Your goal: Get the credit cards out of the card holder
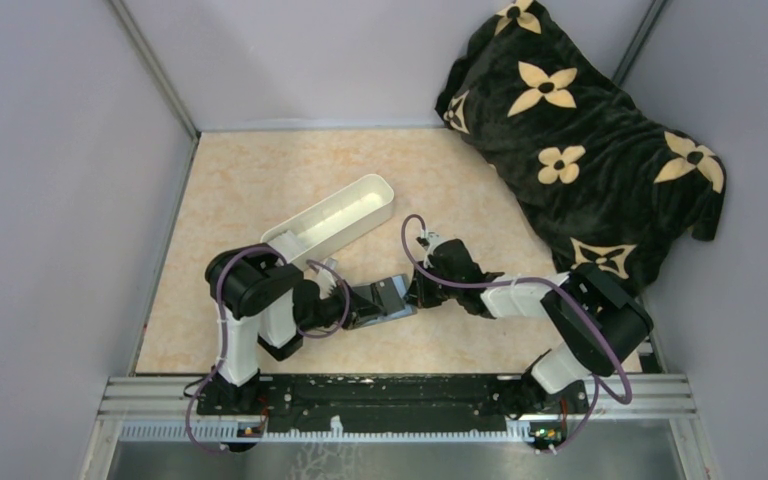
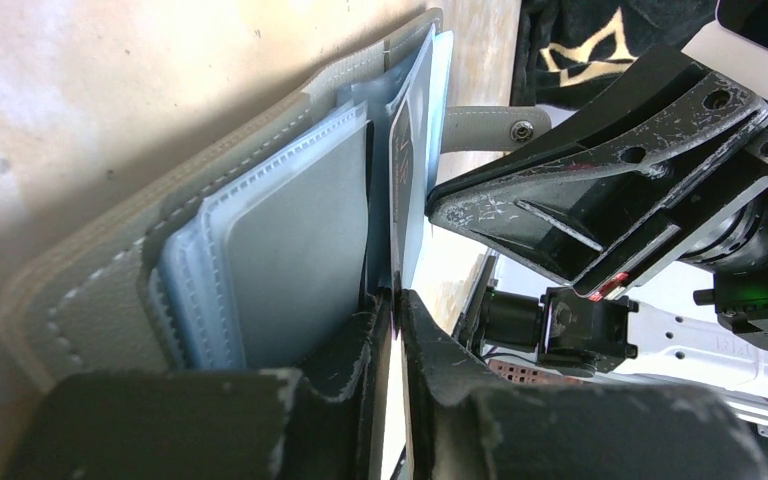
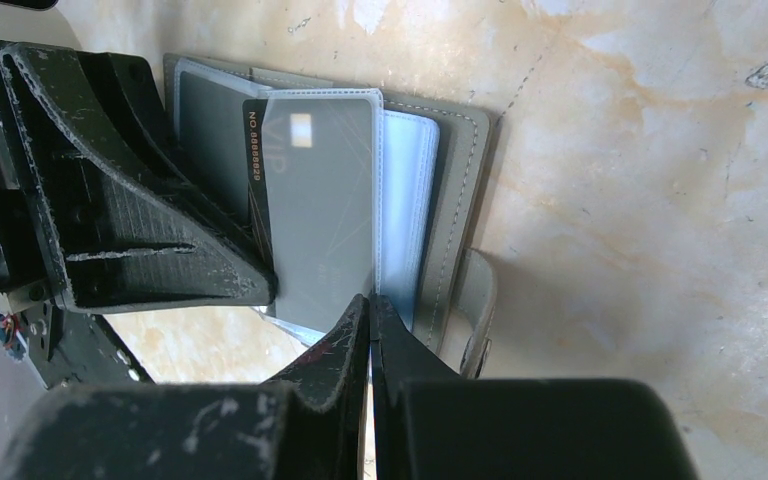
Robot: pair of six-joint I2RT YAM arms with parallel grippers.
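The grey card holder (image 1: pixel 392 297) lies open on the table between both grippers, its blue-grey pockets (image 2: pixel 290 240) fanned out. A black credit card (image 3: pixel 320 200) printed with "VIP" and a number sits in a clear pocket of the card holder (image 3: pixel 455 200). The left wrist view shows that credit card (image 2: pixel 401 160) edge-on. My left gripper (image 2: pixel 396 295) comes from the left (image 1: pixel 365 303), its tips pinched on the card's edge. From the right, my right gripper (image 3: pixel 370 300) is shut on a pocket leaf (image 1: pixel 416 292).
A long white tray (image 1: pixel 330 220) stands just behind the left arm. A black blanket with pale flowers (image 1: pixel 580 150) is heaped at the back right. The holder's grey snap strap (image 3: pixel 475 300) hangs beside the right fingertips. Walls close in left and right.
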